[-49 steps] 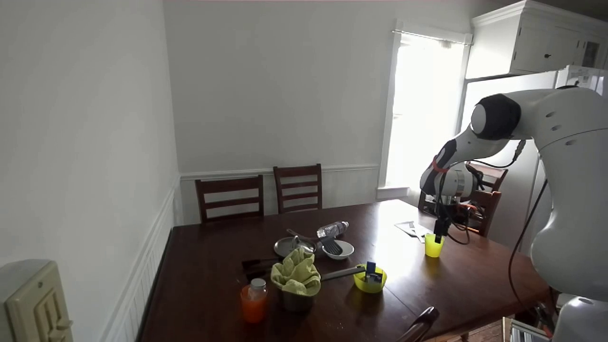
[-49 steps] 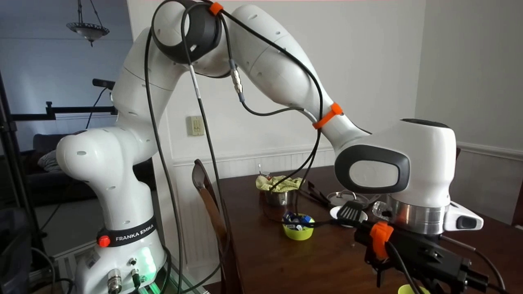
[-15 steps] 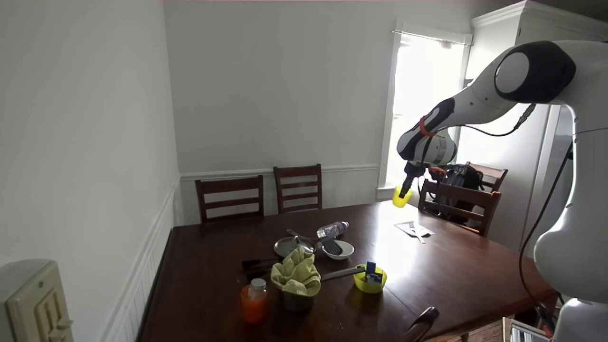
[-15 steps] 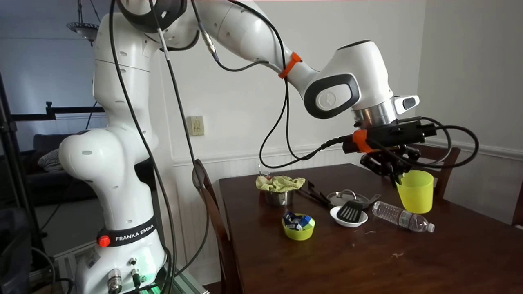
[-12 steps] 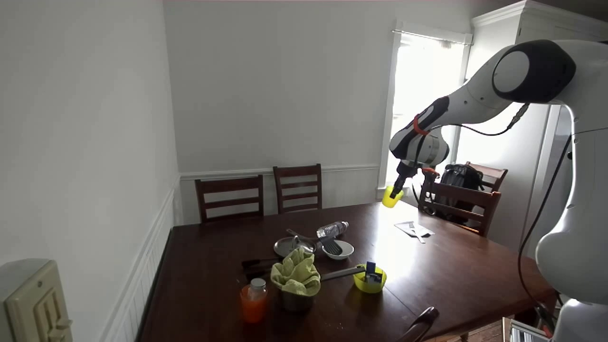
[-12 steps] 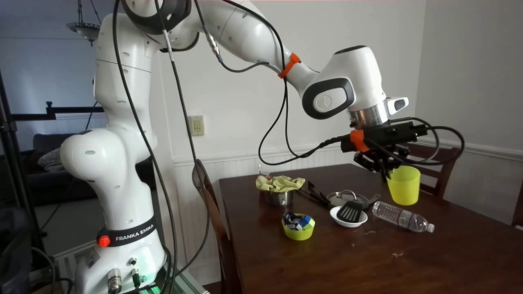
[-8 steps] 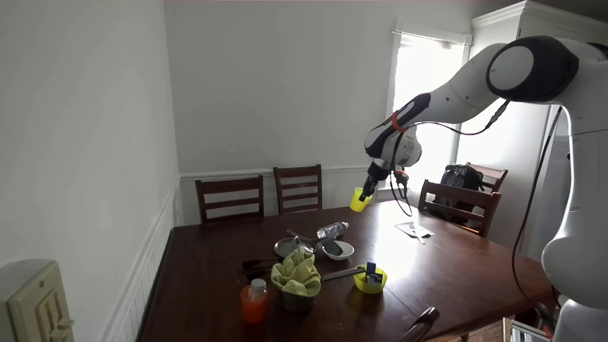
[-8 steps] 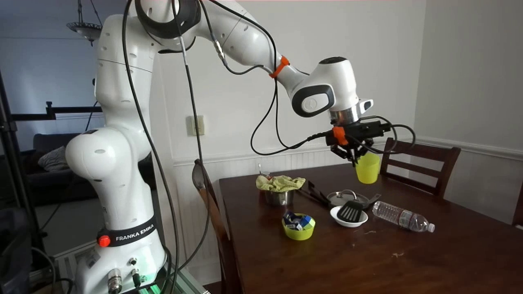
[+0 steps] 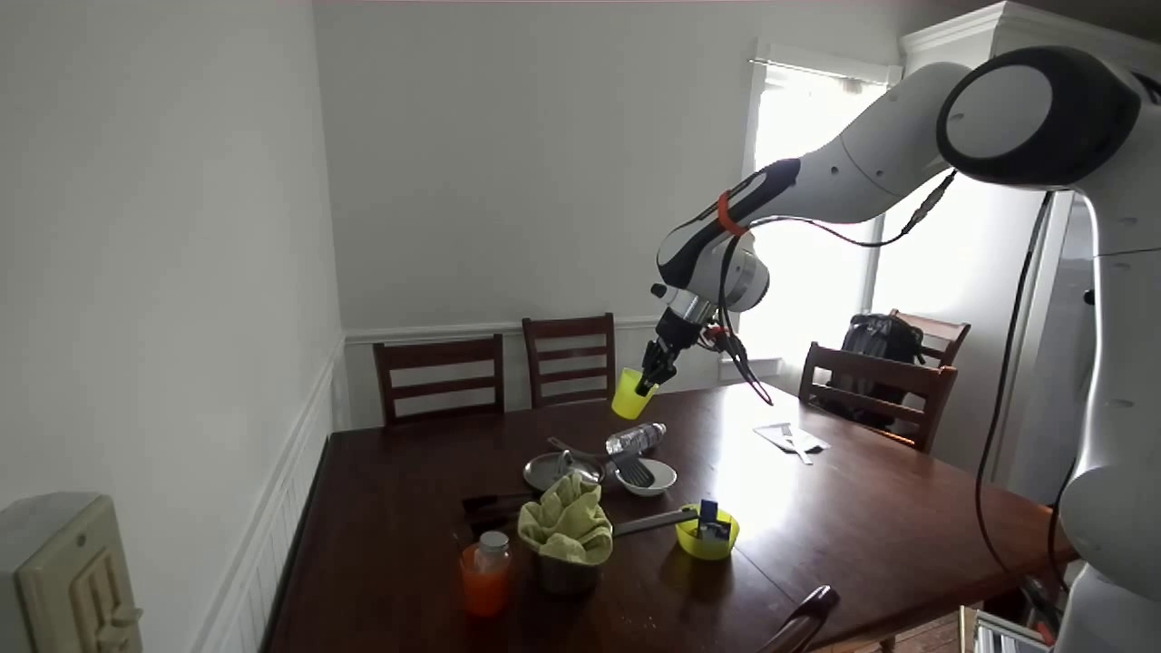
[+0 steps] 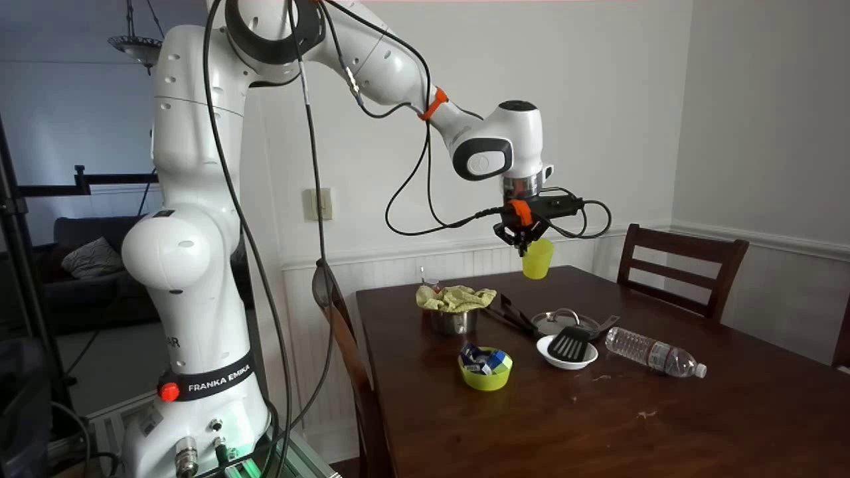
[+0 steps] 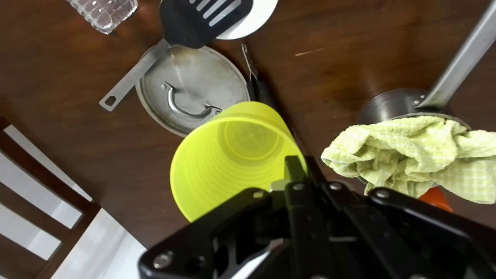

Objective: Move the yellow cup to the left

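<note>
My gripper [image 11: 306,166] is shut on the rim of the yellow cup [image 11: 228,155]. One finger sits inside the wall and the other outside. Tilted slightly, the cup hangs in the air above the table in both exterior views, as the cup [image 9: 629,396] and the gripper [image 9: 647,384] show. The cup [image 10: 538,260] is on the far side of the gripper [image 10: 522,249] there. Looking down into the cup, the wrist view shows its bare inside bottom.
Below lie a metal lid [image 11: 201,73], a black spatula [image 11: 193,27], a white bowl [image 9: 647,478] and a clear bottle [image 10: 654,353]. Nearby stand a pot [image 10: 455,323] with a green cloth [image 11: 410,151], a yellow-green bowl [image 10: 485,380] holding blue items and an orange cup [image 9: 485,585]. Chairs [image 9: 570,363] line the table.
The gripper closed around the cup's rim has lifted it off the table. Over the last second the arm has carried it left in both exterior views. The tabletop objects have stayed put.
</note>
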Motion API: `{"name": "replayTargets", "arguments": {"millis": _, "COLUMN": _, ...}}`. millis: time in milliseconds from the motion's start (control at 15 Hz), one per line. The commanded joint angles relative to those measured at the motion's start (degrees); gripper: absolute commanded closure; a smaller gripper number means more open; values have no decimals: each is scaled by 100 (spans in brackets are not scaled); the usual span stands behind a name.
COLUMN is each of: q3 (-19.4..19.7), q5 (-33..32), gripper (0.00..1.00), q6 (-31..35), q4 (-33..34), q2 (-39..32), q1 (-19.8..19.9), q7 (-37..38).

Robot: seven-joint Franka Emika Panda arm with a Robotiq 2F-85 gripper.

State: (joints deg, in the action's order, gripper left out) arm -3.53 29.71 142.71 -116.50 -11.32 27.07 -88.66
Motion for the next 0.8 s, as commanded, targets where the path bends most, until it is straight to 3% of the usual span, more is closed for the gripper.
{"name": "replayTargets", "arguments": {"millis": 0, "q3": 379, "q5": 88, "gripper": 99, "q6": -54, "q4": 15, "q2": 10, "q1": -331, "q7": -83}}
{"name": "replayTargets", "arguments": {"millis": 333, "q3": 575, "q5": -690, "gripper": 99, "q6": -174, "q4": -311, "q2": -142, "q1": -933, "q7": 357}}
{"name": "replayTargets", "arguments": {"millis": 733, "q3": 810, "q5": -1762, "gripper": 99, "q6": 670, "q4": -692, "q2": -358, "q1": -1335, "q7": 1527}}
